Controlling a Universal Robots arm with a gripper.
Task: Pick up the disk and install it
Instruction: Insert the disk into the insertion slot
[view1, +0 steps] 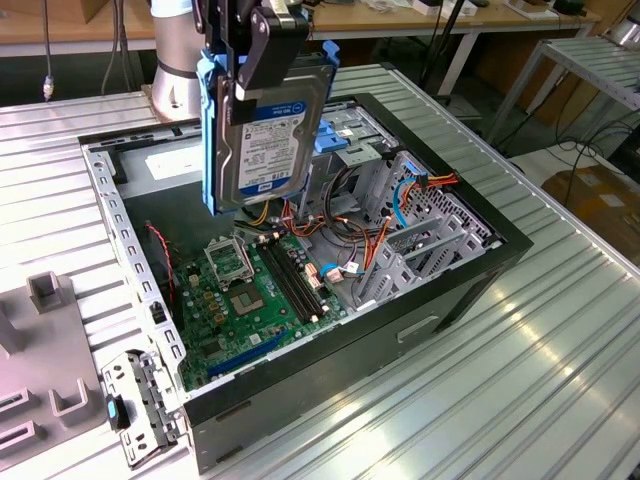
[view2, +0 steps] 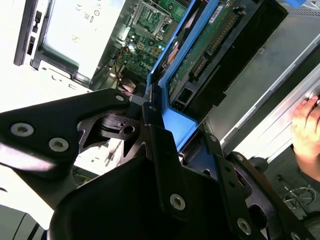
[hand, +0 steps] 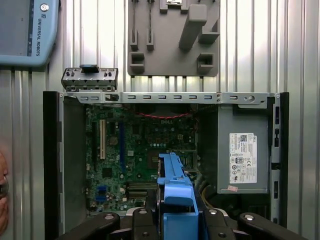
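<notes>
The disk (view1: 268, 135) hangs upright on edge above the open computer case (view1: 470, 270), its labelled silver face toward the exterior camera and blue rails down both sides. My gripper (view1: 262, 68) is shut on its upper end, black fingers (view1: 266, 45) clamped over the blue rail. The second wrist view shows the disk (view2: 202, 55) from its green circuit-board side, held in the gripper (view2: 159, 125). In the first wrist view the blue rail of the disk (hand: 174, 192) stands edge-on over the motherboard (hand: 135, 150), between the gripper (hand: 175, 222) fingers.
Inside the case lie the motherboard (view1: 250, 290), orange and blue cables, a grey drive cage (view1: 410, 215) with a blue bracket (view1: 335, 140), and the grey power-supply box (hand: 242, 155). A grey fixture plate (hand: 172, 37) lies beside the case. A person's hand (view2: 306, 125) is near.
</notes>
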